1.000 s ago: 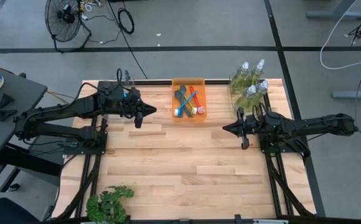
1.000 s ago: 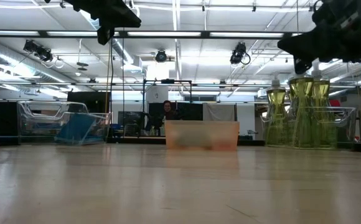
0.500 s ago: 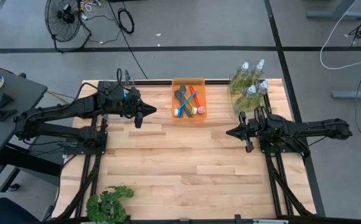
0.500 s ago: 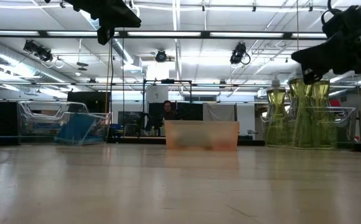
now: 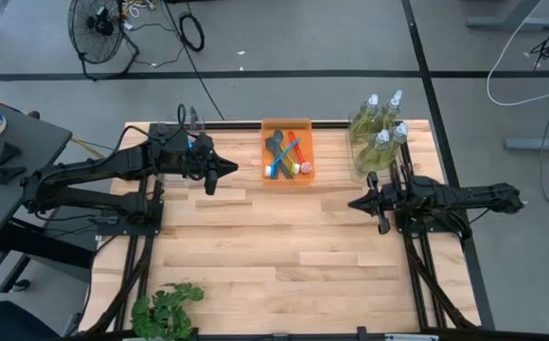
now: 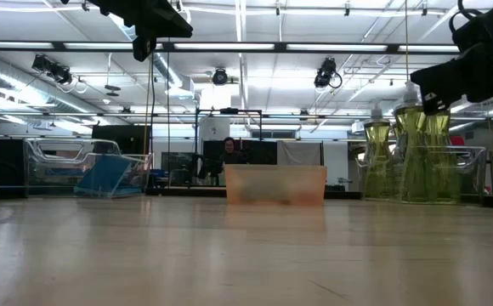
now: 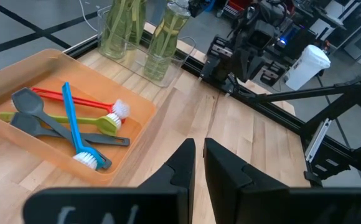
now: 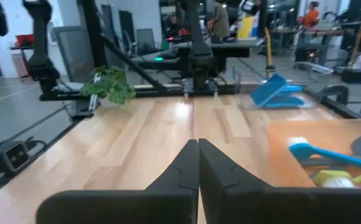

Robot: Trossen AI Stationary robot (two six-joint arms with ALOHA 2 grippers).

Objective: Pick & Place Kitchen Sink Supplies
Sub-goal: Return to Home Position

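Observation:
Several thin brushes, blue [image 7: 73, 127], red [image 7: 75, 98] and yellow-green, and black spatulas lie in the orange tray [image 5: 287, 124] at the table's far middle. Clear pump bottles of yellow-green liquid [image 5: 379, 133] stand upright in a clear bin at the far right. A blue sponge [image 8: 274, 91] leans in a clear bin at the far left. My left gripper [image 5: 234, 170] hangs high, left of the tray, with its fingers nearly together and nothing between them. My right gripper [image 5: 352, 202] is shut and empty, pointing level toward the table's left, nearer the front than the bottles.
A green leafy plant [image 5: 166, 308] sits at the table's near left corner. Bare wood lies between the two arms and across the table's near half. A person [image 6: 228, 151] sits in the room behind the tray. A fan [image 5: 99, 24] stands on the floor beyond the far left.
My right gripper has drawn back toward the table's right edge and sunk a little, staying shut and pointing level. The left arm has kept still.

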